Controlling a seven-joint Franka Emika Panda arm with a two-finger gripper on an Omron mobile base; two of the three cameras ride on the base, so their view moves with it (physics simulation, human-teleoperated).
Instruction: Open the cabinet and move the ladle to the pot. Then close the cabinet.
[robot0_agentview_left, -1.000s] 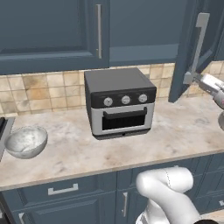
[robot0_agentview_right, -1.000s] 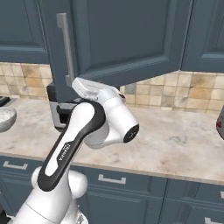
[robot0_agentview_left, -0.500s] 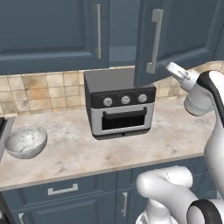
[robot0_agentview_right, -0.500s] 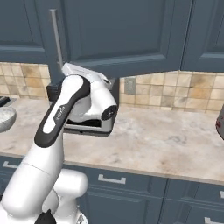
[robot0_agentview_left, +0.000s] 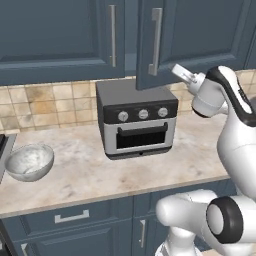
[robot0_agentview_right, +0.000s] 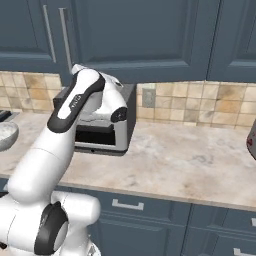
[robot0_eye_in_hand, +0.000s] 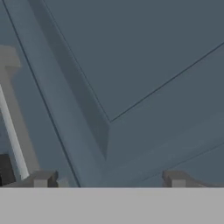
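Cabinet (robot0_agentview_left: 125, 37), dark slate-blue wall unit, spans the top of both base views above the end effector; two recessed-panel doors; right door (robot0_agentview_left: 195, 40) stands slightly out from the frame, its lower edge hanging ahead of the left door (robot0_agentview_left: 60, 37), so it is ajar and nearly shut; long vertical silver bar handle (robot0_agentview_left: 155, 41) on the right door sits up and to the left of the end effector, a matching handle (robot0_agentview_left: 112, 35) on the left door further left; marble surface (robot0_agentview_left: 75, 175) runs below the end effector, tan tile backsplash (robot0_agentview_left: 45, 105) behind it; white arm (robot0_agentview_left: 235, 130) rises at the right of the left base view, bent at the elbow; toaster oven (robot0_agentview_left: 136, 120), grey top, black front, three knobs, sits on the surface below and left of the end effector, well apart from it; metal bowl (robot0_agentview_left: 29, 162) far left on the surface, well apart; end effector (robot0_eye_in_hand: 109, 178) pressed close to the right door's face (robot0_eye_in_hand: 144, 65); hand view shows its two dark fingertips (robot0_eye_in_hand: 41, 178) spread wide apart, nothing between them, door panel directly ahead; a pale bar, likely the handle, at that view's left edge; blue drawer fronts (robot0_agentview_left: 70, 220) with short horizontal handles under the surface.
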